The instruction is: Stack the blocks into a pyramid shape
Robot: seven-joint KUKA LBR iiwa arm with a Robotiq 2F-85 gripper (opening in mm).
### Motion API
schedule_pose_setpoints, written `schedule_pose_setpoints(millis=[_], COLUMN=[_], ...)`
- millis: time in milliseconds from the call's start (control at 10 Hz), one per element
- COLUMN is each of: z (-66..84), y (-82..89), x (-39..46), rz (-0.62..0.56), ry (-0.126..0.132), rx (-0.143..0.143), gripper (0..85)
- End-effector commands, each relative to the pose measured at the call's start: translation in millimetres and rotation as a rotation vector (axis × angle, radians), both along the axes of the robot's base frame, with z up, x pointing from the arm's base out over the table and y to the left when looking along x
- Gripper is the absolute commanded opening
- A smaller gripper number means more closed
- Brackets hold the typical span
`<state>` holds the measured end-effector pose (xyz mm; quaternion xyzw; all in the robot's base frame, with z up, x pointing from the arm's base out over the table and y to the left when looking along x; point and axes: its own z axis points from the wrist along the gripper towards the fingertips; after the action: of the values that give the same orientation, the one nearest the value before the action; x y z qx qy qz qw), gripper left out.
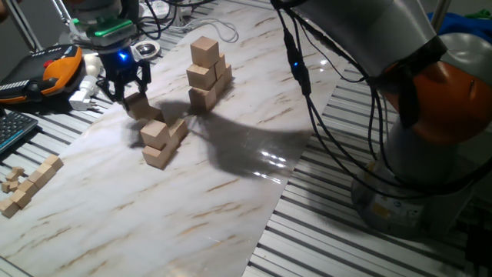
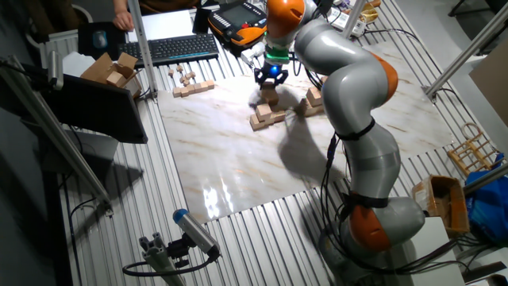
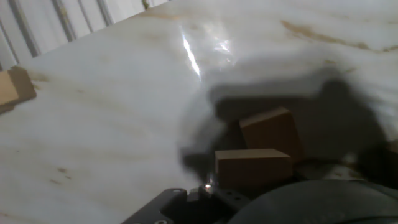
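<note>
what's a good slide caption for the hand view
Hand view: two tan wooden blocks in shadow on the marble tabletop.

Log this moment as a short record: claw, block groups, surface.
claw: low over the table, closed around a block
tall stack: blocks piled in tiers, behind the low group
low group: a few blocks, one raised on others
small wooden pieces: near the table edge
surface: marbled board

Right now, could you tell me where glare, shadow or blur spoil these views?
One fixed view: the arm's shadow crosses the marble table, with glare beside it. The other fixed view: glare near the table's edge. Hand view: soft and blurred, a block in shadow, a glare streak above.
</note>
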<state>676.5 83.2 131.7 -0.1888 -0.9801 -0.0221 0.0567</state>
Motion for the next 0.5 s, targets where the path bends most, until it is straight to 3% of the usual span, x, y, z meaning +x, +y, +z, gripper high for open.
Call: schedule_pose_setpoints(millis=[0, 300, 400], z=[3.5, 15.7, 17.6], y=[-1.7, -13.4, -16.6], x=[-4.3, -16.5, -21.6], rz=[-0.354, -0.515, -0.58], ry=[0.006, 0.023, 0.026], rx=[-0.006, -0.013, -0.027], gripper=[0.0, 0.0, 0.0])
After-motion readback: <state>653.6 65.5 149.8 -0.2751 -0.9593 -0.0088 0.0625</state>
